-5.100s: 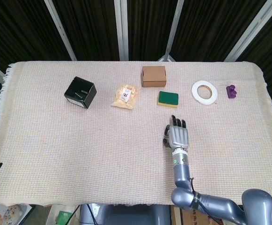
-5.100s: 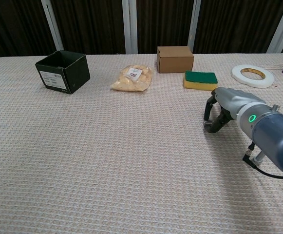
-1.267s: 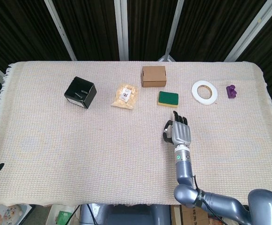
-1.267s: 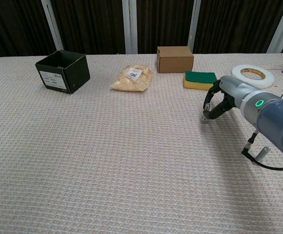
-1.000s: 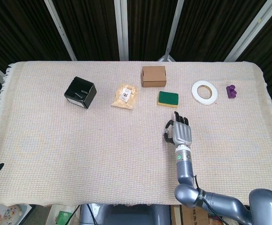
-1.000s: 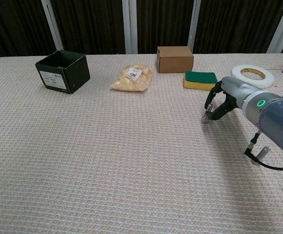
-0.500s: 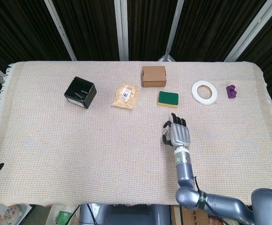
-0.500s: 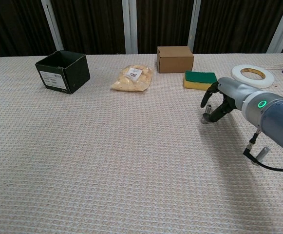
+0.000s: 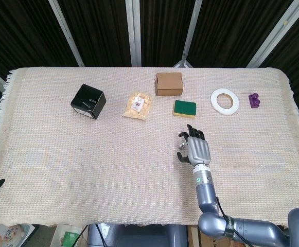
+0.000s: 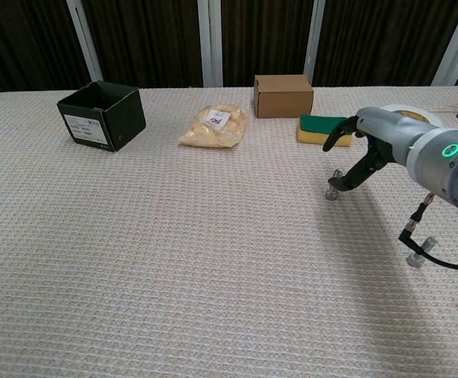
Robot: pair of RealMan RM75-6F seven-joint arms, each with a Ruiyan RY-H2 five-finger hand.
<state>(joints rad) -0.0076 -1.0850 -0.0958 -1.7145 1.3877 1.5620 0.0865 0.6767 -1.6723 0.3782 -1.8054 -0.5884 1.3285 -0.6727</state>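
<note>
Just short of the green sponge (image 9: 184, 108), right robot hand (image 9: 195, 149) spread wide, empty, above the cloth (image 9: 87, 154).

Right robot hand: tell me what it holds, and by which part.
Nothing. The right robot hand is empty with fingers spread, just short of the green sponge. No left robot hand shows in the chest view.

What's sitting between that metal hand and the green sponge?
Nothing: in the head view only bare woven cloth separates the right hand from the green sponge.
</note>
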